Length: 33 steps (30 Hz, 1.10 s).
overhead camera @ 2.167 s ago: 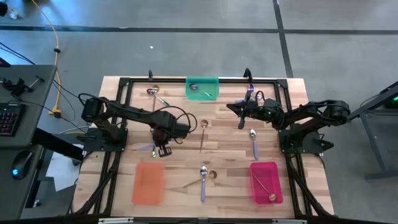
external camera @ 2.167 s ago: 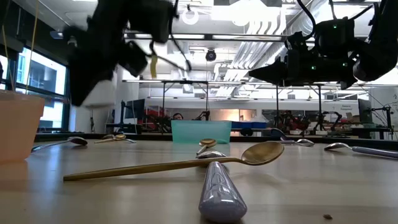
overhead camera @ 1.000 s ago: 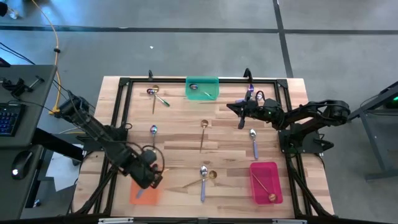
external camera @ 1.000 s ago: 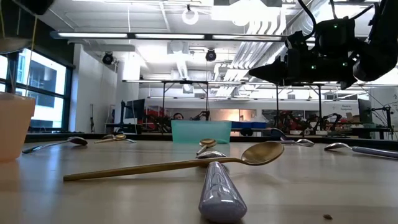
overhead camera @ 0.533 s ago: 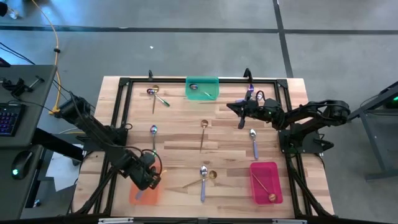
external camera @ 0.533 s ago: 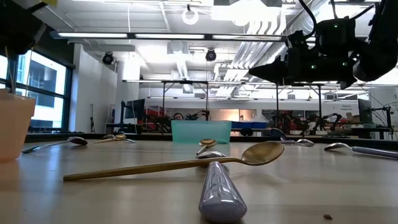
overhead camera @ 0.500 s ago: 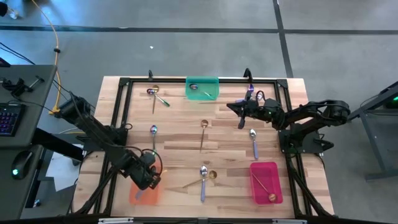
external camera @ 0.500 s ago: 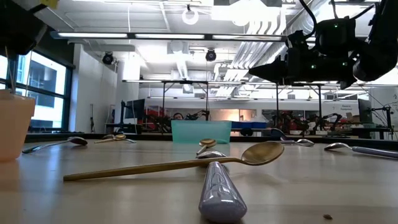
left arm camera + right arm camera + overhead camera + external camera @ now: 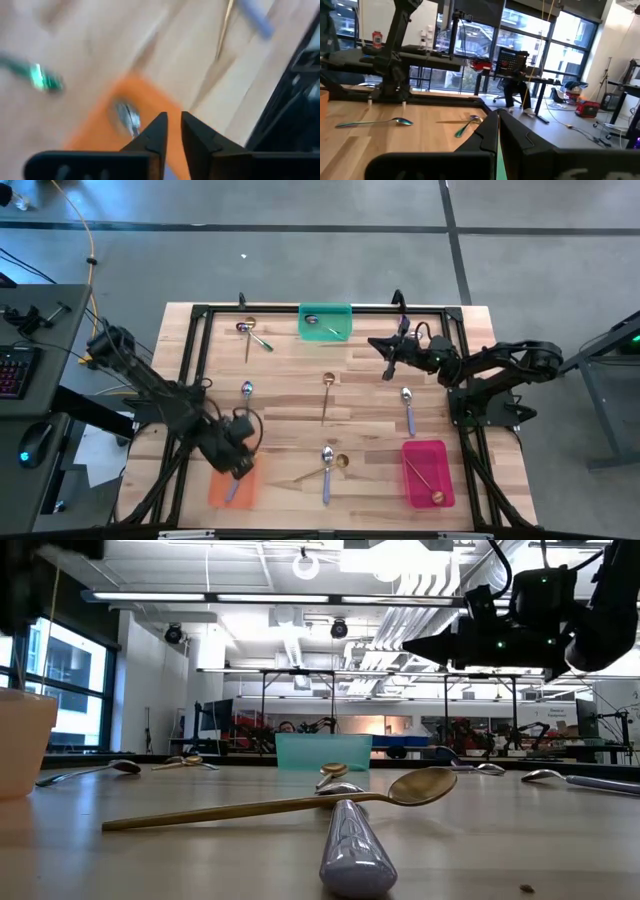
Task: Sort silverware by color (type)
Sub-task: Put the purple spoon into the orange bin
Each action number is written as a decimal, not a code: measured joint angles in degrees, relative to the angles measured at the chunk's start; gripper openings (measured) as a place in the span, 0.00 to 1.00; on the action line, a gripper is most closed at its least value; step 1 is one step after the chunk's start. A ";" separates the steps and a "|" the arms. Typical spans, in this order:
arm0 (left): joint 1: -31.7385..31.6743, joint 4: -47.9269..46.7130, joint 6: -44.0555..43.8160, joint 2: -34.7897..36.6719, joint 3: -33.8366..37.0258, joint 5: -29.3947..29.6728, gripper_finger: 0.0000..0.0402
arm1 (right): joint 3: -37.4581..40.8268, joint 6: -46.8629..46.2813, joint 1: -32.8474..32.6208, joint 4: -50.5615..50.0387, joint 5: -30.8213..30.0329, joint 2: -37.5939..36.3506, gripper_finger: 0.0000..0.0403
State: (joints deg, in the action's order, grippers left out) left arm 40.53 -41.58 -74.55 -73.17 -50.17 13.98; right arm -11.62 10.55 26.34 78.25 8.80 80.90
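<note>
At the bench's (image 9: 300, 395) near edge, the left hand (image 9: 238, 463) hovers over the orange tray (image 9: 231, 485) at the near left corner, its fingers (image 9: 152, 136) a narrow gap apart and holding nothing; a silver spoon (image 9: 127, 116) lies in the tray below them. In the near middle, a silver spoon (image 9: 326, 470) and a gold spoon (image 9: 320, 470) lie crossed on the wood, the gold bowl just beside the silver one. At the near right corner, the pink tray (image 9: 427, 472) holds a gold spoon (image 9: 424, 480). Farther in, a spoon with a blue sheen (image 9: 246, 396) lies left of centre, a gold spoon (image 9: 326, 395) rests at mid-bench, and a silver spoon (image 9: 408, 408) lies toward the right edge. Above the right half, the right hand (image 9: 376, 344) hangs clear of the wood with fingers (image 9: 490, 131) pressed together, empty. Along the far edge, two spoons (image 9: 250, 334) lie crossed near the left corner, one dark and iridescent, one gold. The green tray (image 9: 325, 322) at the far middle holds an iridescent spoon (image 9: 322, 321).
</note>
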 joint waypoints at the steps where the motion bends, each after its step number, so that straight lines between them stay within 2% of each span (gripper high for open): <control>1: -1.15 0.84 2.83 1.53 0.67 1.52 0.06 | -0.31 -0.17 0.09 -0.30 -0.02 0.00 0.00; 5: -7.80 8.82 16.52 7.90 5.73 1.65 0.01 | -2.66 -2.10 0.31 -4.32 -0.04 0.00 0.00; 9: -17.29 23.22 33.04 13.33 13.52 -3.76 0.00 | -7.18 -4.63 0.25 -15.69 -0.18 0.00 0.00; 12: -25.51 35.35 43.24 15.54 19.18 -9.54 0.00 | -11.62 -7.39 -0.18 -28.96 -3.46 0.00 0.00; 17: -38.43 51.40 54.95 15.93 26.15 -18.63 0.00 | -21.24 -7.69 -0.06 -57.55 -10.41 0.00 0.00; 21: -47.73 61.14 59.73 14.85 30.43 -24.54 0.00 | -31.11 -7.64 1.88 -83.63 -13.37 0.00 0.01; 25: -54.92 69.99 61.25 13.24 34.25 -29.49 0.00 | -38.50 -5.20 3.46 -101.98 -14.40 0.00 0.07; 29: -60.49 76.20 61.32 11.54 36.92 -31.69 0.00 | -42.02 -1.88 5.73 -109.37 -15.05 0.00 0.21; 33: -64.75 77.26 61.81 9.91 37.39 -33.20 0.00 | -42.12 2.27 9.74 -109.90 -14.65 0.00 0.35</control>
State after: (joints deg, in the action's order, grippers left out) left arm -24.22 35.67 -12.74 -63.26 -12.78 -19.22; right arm -53.74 12.82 36.07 -31.65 -5.85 80.90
